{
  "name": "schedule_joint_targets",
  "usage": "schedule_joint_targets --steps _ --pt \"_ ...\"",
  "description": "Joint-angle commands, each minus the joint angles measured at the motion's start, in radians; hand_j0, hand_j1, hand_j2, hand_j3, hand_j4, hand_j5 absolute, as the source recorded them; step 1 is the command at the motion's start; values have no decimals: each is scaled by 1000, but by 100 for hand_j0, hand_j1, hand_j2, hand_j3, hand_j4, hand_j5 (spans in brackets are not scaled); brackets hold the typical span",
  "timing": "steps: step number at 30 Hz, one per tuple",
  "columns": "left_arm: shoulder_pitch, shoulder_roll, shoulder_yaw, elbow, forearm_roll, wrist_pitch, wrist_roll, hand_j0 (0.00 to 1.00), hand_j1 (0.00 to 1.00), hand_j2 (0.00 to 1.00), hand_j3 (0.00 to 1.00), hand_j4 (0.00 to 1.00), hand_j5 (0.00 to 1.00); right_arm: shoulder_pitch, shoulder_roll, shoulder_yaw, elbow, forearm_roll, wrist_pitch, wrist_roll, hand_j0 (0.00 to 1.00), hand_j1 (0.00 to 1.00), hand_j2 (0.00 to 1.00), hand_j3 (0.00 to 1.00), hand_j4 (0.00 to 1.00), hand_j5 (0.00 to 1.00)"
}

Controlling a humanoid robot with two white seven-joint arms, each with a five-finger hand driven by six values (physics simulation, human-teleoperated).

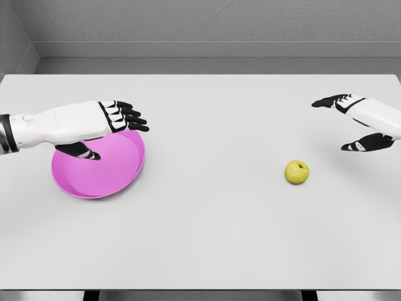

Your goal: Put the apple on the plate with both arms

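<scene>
A yellow-green apple (297, 172) lies on the white table (207, 226), right of the middle. A pink plate (116, 172) rests at the left. My left hand (114, 132) hovers over the plate's far rim with fingers stretched out and thumb below, holding nothing. My right hand (343, 123) hangs at the right edge, above and to the right of the apple, fingers spread and apart from it.
The table's front edge (200, 290) runs along the bottom of the view. A grey wall (207, 28) stands behind the far edge.
</scene>
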Motion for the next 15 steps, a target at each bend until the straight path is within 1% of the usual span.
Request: schedule_joint_targets --steps 1,6,7,8,11,13,15 --pt "-1 1 0 0 7 1 0 100 100 100 100 100 100 -2 -3 -1 -1 -7 3 0 97 97 97 97 97 97" --pt "0 1 0 1 7 1 0 100 100 100 100 100 100 -6 -3 1 -1 -4 3 0 97 97 97 97 97 97" --pt "0 1 0 0 7 1 0 100 100 100 100 100 100 -3 -6 1 1 -1 3 0 98 98 98 98 98 98" --pt "0 1 0 0 7 1 0 100 100 100 100 100 100 3 -24 1 7 8 3 0 99 99 99 99 99 99" --pt "-1 1 0 0 7 1 0 100 100 100 100 100 100 6 -50 8 7 13 3 0 99 99 99 99 99 99" --pt "0 1 0 1 7 1 0 100 100 100 100 100 100 35 -52 10 7 14 3 0 99 99 99 99 99 99" --pt "-1 1 0 1 7 1 0 100 100 100 100 100 100 49 -52 57 6 16 3 0 98 98 98 98 98 98"
